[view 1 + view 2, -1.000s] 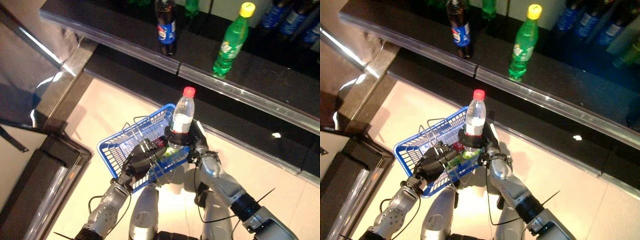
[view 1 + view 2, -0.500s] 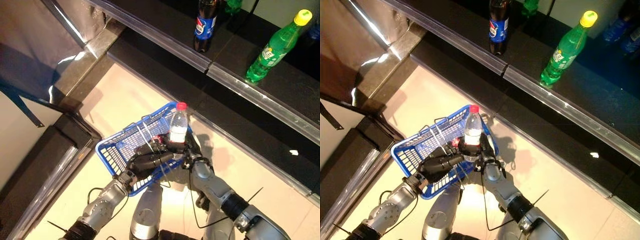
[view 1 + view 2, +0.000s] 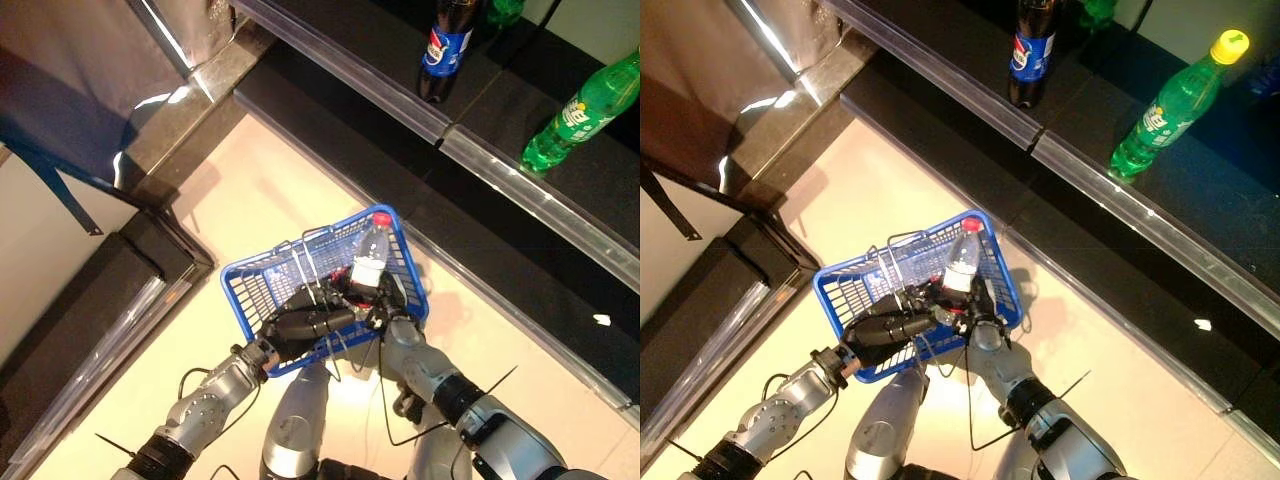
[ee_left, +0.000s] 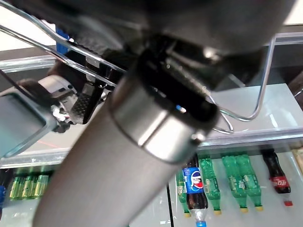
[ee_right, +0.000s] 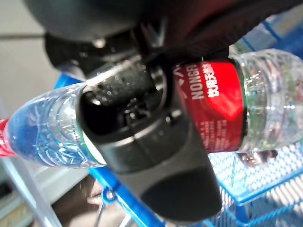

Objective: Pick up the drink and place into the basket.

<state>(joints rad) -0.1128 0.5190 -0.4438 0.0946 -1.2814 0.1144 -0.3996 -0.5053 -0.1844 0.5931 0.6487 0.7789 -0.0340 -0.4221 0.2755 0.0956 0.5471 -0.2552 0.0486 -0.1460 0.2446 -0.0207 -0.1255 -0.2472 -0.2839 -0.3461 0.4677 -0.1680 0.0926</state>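
Observation:
A clear water bottle (image 3: 368,258) with a red cap and red label leans tilted inside the blue wire basket (image 3: 262,283), its cap near the far rim. My right hand (image 3: 386,303) is shut on the bottle; in the right wrist view its thumb (image 5: 142,142) and fingers wrap the bottle's (image 5: 215,94) middle over the blue mesh. My left hand (image 3: 300,324) is curled round the basket's wire handle (image 4: 236,101) and holds the basket up over the floor. Something small and dark lies in the basket under the hands.
A dark shelf edge (image 3: 480,165) runs across the back, with a cola bottle (image 3: 447,48) and a green soda bottle (image 3: 578,112) standing on it. A dark low cabinet (image 3: 90,330) lies at the left. Pale floor surrounds the basket.
My right hand has lowered the bottle from upright above the rim down into the basket, tilting it. The camera has shifted, so the whole scene sits differently.

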